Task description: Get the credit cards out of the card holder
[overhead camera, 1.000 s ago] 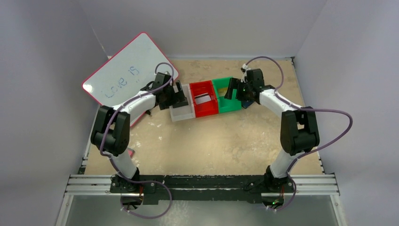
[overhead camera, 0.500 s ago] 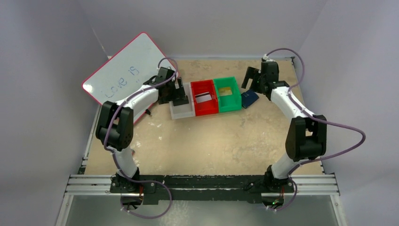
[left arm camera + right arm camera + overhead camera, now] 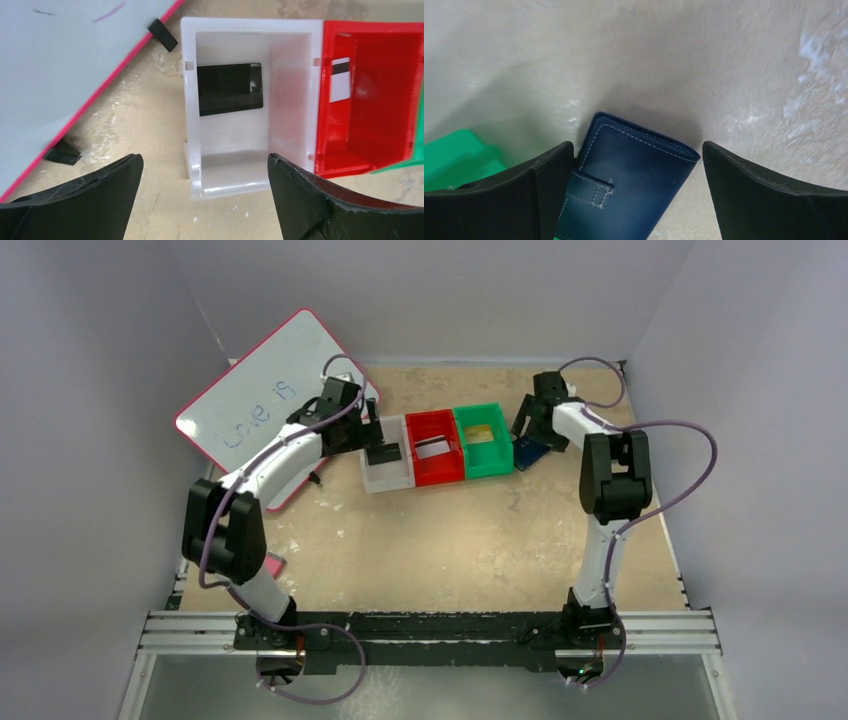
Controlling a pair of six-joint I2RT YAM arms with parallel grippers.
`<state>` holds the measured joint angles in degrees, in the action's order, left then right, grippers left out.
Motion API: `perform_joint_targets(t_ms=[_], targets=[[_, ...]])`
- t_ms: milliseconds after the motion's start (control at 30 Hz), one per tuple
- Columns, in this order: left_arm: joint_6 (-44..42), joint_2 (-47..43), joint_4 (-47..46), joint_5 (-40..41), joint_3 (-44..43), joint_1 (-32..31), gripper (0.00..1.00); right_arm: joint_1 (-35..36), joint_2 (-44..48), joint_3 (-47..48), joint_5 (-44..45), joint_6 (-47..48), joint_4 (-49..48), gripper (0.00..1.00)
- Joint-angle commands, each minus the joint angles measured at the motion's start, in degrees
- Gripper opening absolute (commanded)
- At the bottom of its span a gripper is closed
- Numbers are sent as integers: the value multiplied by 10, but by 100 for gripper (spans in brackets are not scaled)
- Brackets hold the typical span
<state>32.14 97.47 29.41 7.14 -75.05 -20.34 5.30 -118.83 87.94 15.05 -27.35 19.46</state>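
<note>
The card holder [image 3: 634, 180] is a dark navy wallet lying shut on the table just right of the green bin, with its tab facing up [image 3: 532, 451]. My right gripper [image 3: 638, 147] hangs open above it, one finger to each side, touching nothing [image 3: 525, 422]. A black credit card [image 3: 230, 89] lies flat in the white bin [image 3: 192, 125]. The red bin [image 3: 372, 160] holds a silver-grey card [image 3: 340, 80]. A gold-tan card [image 3: 480, 434] rests in the green bin [image 3: 497, 462]. My left gripper [image 3: 205, 160] is open and empty above the white bin's near left corner [image 3: 372, 435].
The three bins [image 3: 392, 480] stand side by side in a row at mid-table. A pink-edged whiteboard [image 3: 265, 400] leans at the back left, with small black blocks [image 3: 162, 35] by its edge. A pink block [image 3: 272, 563] lies beside the left arm's base.
My right gripper left the green bin, swung right and settled open over the card holder as the arm folded inward. The left gripper drew back slightly from the white bin.
</note>
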Motion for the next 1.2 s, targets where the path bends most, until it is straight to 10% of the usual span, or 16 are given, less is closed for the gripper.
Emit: perform_joint_targets(t_ms=[0,400,667,967,1167], targets=[[-10,-92,10,33,13,-2,96,3,41,-48,38,-23,10,99],[30,-242,21,-17,113,-5,96,4,301,-386,67,-45,-38,77],[65,-332,25,-35,185,-43,95,54,493,-465,-218,-19,-116,84],[75,-402,49,-34,229,-62,95,67,490,-483,-57,-124,21,100],[84,-427,51,-36,262,-64,95,67,474,-530,-135,-167,-49,94]])
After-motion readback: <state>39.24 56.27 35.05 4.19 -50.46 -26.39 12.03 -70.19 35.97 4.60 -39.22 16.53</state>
